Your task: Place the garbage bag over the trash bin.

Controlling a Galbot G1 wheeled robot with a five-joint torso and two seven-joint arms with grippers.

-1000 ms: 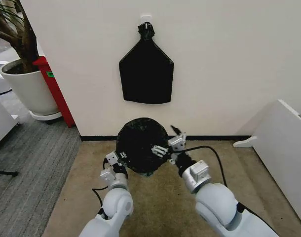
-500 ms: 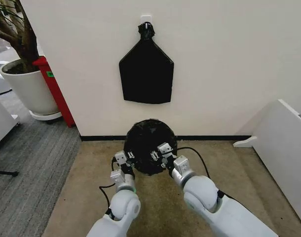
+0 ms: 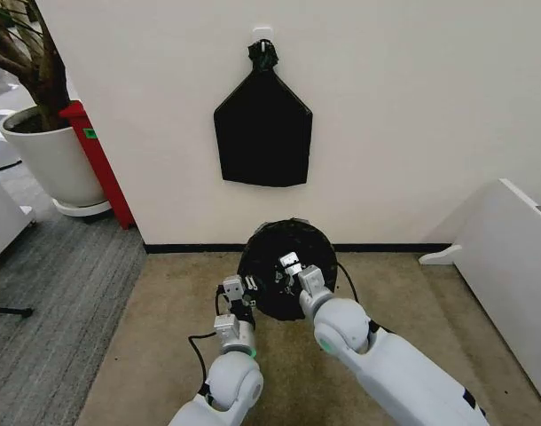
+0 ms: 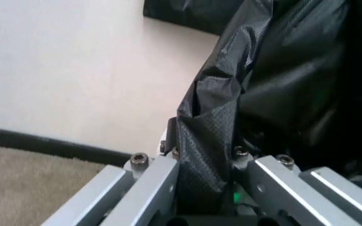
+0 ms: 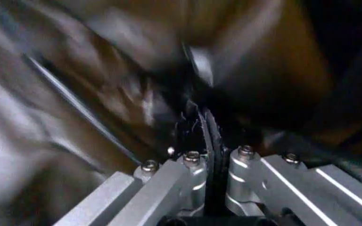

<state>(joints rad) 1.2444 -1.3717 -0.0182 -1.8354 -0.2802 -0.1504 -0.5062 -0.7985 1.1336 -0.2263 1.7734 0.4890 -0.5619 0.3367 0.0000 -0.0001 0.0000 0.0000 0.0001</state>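
The left hand pinches the crinkly, glossy black garbage bag (image 3: 288, 253).

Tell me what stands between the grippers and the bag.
Nothing. The left gripper is clamped on a fold of the bag, and the right gripper is close to its film, shut but empty.

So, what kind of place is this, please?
Probably an office corner or hallway: grey ribbed carpet, a plain cream wall with black skirting, and a large white planter pot with a tree.
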